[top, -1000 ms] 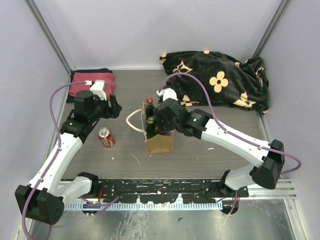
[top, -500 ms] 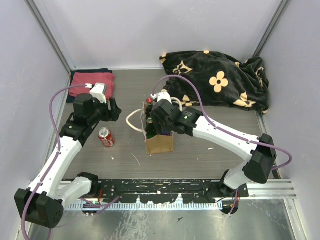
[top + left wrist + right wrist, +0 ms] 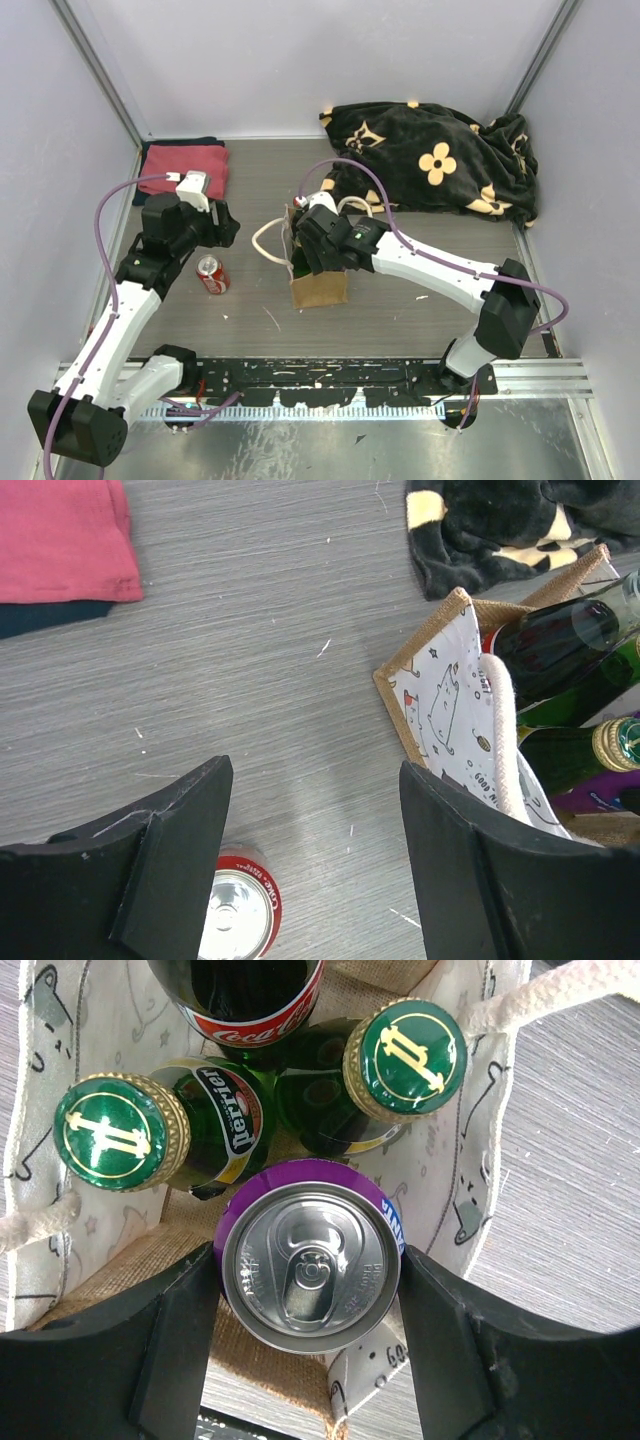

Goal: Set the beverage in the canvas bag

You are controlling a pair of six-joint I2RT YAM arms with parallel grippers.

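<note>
The tan canvas bag [image 3: 320, 287] stands upright mid-table with white rope handles. My right gripper [image 3: 320, 247] reaches into its mouth, shut on a purple soda can [image 3: 311, 1267] held upright inside the bag [image 3: 110, 1260]. Two green bottles [image 3: 122, 1132] with gold-rimmed caps and a dark cola bottle [image 3: 250, 1000] stand in the bag beside the can. My left gripper [image 3: 226, 222] is open and empty, left of the bag [image 3: 440, 695]. A red cola can [image 3: 211, 274] stands on the table under the left gripper [image 3: 315, 870], also showing in the left wrist view [image 3: 240, 915].
A folded red cloth [image 3: 185, 165] on a dark cloth lies at the back left. A black blanket with cream flowers [image 3: 440, 165] is heaped at the back right. Grey walls close in the table on three sides.
My right gripper has moved lower into the bag's mouth with the purple can. My left arm has barely moved.
</note>
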